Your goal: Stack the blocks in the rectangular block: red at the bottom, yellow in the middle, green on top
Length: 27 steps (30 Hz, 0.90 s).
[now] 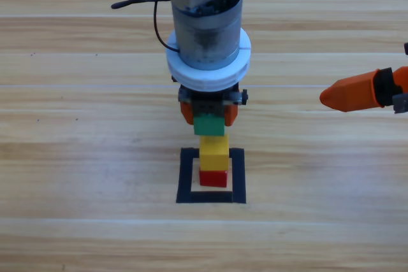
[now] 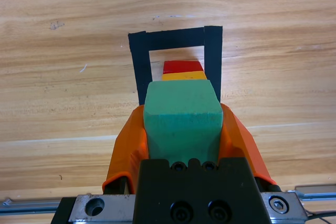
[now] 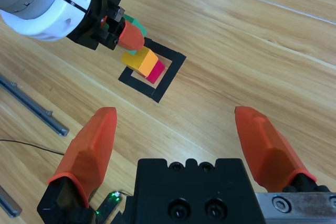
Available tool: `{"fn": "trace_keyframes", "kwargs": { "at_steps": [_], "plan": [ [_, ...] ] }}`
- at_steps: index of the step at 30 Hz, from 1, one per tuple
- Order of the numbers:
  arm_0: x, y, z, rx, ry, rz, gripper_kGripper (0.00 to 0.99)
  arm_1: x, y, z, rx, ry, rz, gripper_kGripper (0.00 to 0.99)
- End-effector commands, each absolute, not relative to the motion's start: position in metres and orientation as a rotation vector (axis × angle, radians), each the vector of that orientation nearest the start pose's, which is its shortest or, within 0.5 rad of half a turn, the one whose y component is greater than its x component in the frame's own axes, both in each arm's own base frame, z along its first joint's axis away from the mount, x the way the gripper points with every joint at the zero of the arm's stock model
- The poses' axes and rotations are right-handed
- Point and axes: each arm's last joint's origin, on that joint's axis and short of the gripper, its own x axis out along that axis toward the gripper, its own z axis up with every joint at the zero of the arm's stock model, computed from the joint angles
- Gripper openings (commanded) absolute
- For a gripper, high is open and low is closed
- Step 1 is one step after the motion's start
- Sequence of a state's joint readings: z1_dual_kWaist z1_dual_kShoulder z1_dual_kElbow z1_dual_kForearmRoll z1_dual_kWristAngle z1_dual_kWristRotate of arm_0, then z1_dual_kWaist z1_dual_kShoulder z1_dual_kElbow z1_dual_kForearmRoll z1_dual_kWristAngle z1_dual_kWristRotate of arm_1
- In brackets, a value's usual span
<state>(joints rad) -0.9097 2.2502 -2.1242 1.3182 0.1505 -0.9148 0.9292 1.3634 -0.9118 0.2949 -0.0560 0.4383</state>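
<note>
Left gripper (image 2: pixel 182 129) pinches the green cube (image 1: pixel 210 124), hiding most of the yellow cube (image 1: pixel 214 146) and red cube (image 1: pixel 213 178) inside the tape rectangle (image 1: pixel 186 176) from its wrist view. Right gripper (image 3: pixel 184 145) waits at the right edge, jaws spread.

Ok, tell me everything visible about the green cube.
The green cube is a plain, matte teal block with slightly rounded edges. It is upright, clamped between the orange jaws of the left gripper. It is held up off the stack, close to the yellow cube.

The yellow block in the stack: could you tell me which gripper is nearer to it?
Left. The left gripper holds the green block close to the yellow block; the right gripper waits open, off to the right.
</note>
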Motion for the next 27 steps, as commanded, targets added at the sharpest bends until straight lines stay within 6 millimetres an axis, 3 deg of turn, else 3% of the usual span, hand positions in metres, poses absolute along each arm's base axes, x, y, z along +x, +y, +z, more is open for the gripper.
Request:
{"fn": "trace_keyframes", "kwargs": {
  "at_steps": [1, 27],
  "plan": [
    [0.2821, -0.368, 0.2535, 0.062, 1.433, 0.042, 0.012, 0.14, 0.1813, 0.3184, 0.028, 0.853, 0.658, 0.99],
    [0.2793, -0.3738, 0.2545, 0.063, 1.424, 0.025, 0.012, 0.139, 0.18, 0.3205, 0.032, 0.846, 0.66, 0.99]
  ]
}}
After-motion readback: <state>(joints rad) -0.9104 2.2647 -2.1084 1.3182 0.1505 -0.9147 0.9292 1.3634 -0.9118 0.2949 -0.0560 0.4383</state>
